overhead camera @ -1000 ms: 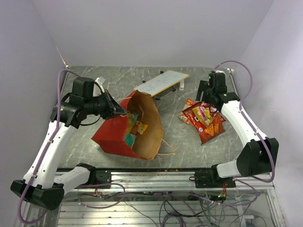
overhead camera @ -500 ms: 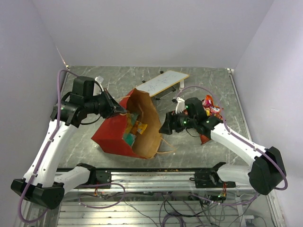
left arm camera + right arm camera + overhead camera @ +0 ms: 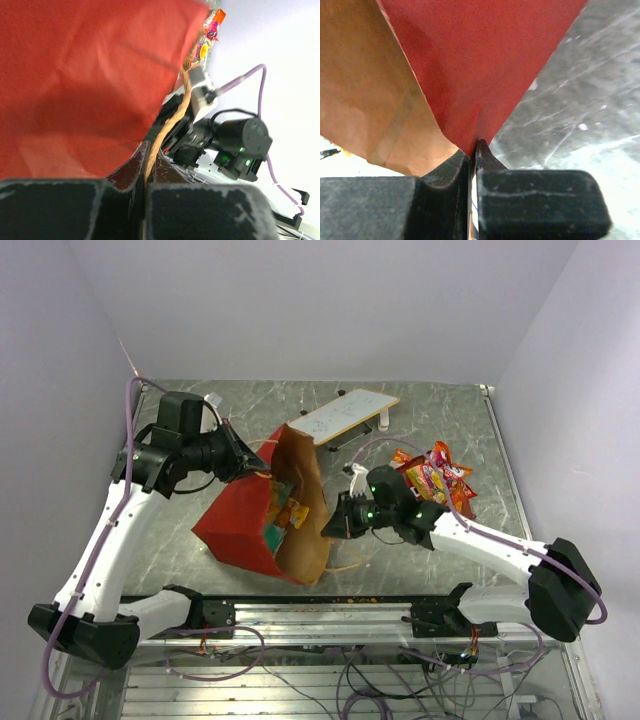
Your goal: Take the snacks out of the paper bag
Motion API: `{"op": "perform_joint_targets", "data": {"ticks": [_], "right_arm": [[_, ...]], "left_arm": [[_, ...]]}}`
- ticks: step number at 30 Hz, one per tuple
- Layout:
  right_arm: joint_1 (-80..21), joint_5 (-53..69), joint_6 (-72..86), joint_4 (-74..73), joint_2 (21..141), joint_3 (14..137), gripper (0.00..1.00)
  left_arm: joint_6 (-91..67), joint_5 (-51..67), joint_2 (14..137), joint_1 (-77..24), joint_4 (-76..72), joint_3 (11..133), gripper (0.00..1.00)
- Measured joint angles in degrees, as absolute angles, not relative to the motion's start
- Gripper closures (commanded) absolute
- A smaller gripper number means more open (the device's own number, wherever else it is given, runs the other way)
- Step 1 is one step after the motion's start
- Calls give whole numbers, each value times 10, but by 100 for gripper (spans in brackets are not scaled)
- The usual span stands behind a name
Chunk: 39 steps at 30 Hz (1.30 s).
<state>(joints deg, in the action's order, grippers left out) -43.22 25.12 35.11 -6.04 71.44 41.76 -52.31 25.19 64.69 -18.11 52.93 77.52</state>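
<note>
Spreading the large red paper bag with brown kraft lining (image 3: 238, 530), lying left of centre on the grey marbled table (image 3: 200, 410), seems the step in hand. The left gripper (image 3: 243, 464) pinches its far rim and the right gripper (image 3: 335, 525) is clamped on its right edge. Pull apart gently, lest the paper tear, to expose the orange and teal foil packets (image 3: 283, 512) inside. More red and orange foil snack packets (image 3: 432, 480) lie to the right.

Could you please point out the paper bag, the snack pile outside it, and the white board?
paper bag (image 3: 232, 528): top external view, on its red outer side.
snack pile (image 3: 440, 478): top external view, on a red-and-yellow packet.
white board (image 3: 340, 415): top external view, on its flat white face.
</note>
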Motion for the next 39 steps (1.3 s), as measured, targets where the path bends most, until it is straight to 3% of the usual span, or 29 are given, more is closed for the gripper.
{"op": "perform_joint_targets", "data": {"ticks": [7, 17, 22, 28, 35, 39], "right_arm": [[-578, 176, 409, 8, 696, 376, 99], [-622, 47, 369, -66, 671, 388, 60], [-622, 6, 270, -148, 614, 418, 48], [-622, -11, 103, -152, 551, 442, 45], [-643, -11, -116, -143, 625, 531, 42], [-658, -25, -192, -144, 651, 574, 28]], "left_arm": [[-518, 251, 669, -182, 531, 808, 93], [-512, 237, 632, -184, 554, 809, 93], [-477, 224, 619, -185, 580, 832, 93], [-431, 227, 625, -185, 582, 850, 93], [-380, 237, 646, -185, 595, 859, 93], [-368, 239, 667, -185, 598, 877, 93]]}}
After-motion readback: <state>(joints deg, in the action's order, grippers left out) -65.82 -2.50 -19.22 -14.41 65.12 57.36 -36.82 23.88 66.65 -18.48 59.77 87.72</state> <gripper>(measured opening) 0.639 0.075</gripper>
